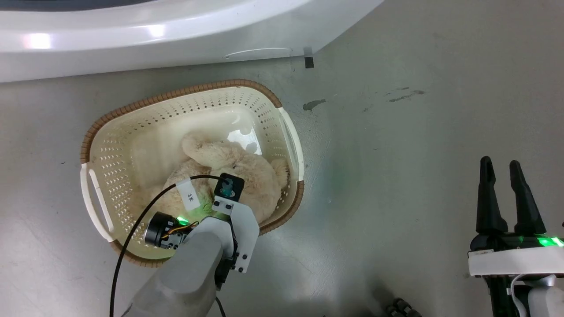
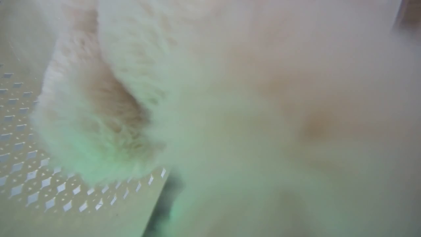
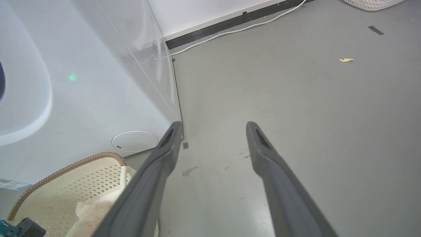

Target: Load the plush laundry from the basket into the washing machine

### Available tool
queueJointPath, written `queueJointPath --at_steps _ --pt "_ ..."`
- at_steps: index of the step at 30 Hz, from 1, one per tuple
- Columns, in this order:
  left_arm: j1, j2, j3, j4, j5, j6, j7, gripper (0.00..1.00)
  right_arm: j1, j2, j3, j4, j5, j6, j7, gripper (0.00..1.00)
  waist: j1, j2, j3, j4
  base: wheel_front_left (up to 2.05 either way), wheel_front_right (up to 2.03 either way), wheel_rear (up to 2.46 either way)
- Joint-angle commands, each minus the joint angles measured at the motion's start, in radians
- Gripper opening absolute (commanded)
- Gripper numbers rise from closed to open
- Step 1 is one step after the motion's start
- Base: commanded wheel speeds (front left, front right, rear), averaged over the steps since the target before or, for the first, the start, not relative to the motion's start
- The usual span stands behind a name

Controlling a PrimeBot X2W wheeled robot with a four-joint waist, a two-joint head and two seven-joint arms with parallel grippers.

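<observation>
1. On the floor (image 1: 396,154) before the washer (image 1: 132,44) sits the basket (image 1: 176,93); the plush (image 1: 251,169) lies inside, toward its right edge.
2. Left gripper (image 1: 227,193) is sunk into the plush; clenched or not, I can't tell.
3. Right gripper (image 1: 500,163) hangs spread over the floor, well apart from the basket.
4. A white tag (image 1: 190,197) on the black cable (image 1: 154,200) reads "3米"; the washer's sticker (image 3: 11,184) is too small to read.

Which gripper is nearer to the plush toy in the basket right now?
Left. The left gripper is down inside the basket, pressed into the plush toy; the right gripper hangs over the floor, well off to the basket's right.
</observation>
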Motion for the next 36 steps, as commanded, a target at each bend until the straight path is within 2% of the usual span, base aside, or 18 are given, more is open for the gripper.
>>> queueJointPath --at_steps 1,5,12,21,27,36 --pt "-0.015 -0.005 0.003 0.004 -0.005 -0.009 -0.017 0.00 -0.017 -0.002 -0.002 0.005 0.008 0.001 -0.005 1.00 0.0000 0.0000 -0.006 0.004 0.00 0.00 0.00" --pt "-0.014 -0.015 0.006 0.018 -0.021 -0.028 -0.049 0.00 -0.017 -0.002 0.001 0.011 0.007 0.001 -0.005 1.00 0.0000 0.0000 -0.029 0.014 0.00 0.00 0.00" --pt "-0.002 -0.046 0.011 0.010 -0.066 -0.079 -0.117 0.00 -0.007 -0.002 -0.003 0.032 -0.011 0.001 -0.005 1.00 0.0000 0.0000 -0.128 0.061 0.00 0.00 0.00" --pt "0.058 -0.059 0.022 -0.048 -0.117 -0.110 -0.200 0.00 0.024 -0.002 -0.001 0.063 -0.043 0.001 -0.005 1.00 0.0000 0.0000 -0.277 0.133 0.00 0.00 0.00" --pt "0.129 -0.062 0.047 -0.126 -0.158 -0.106 -0.265 0.00 0.061 -0.002 0.004 0.091 -0.064 0.001 -0.005 1.00 0.0000 0.0000 -0.385 0.180 0.00 0.00 0.00" --pt "0.282 -0.014 0.101 -0.359 -0.196 -0.047 -0.377 0.00 0.123 -0.002 0.000 0.122 -0.078 0.001 -0.005 1.00 0.0000 0.0000 -0.545 0.236 0.00 0.00 0.00"
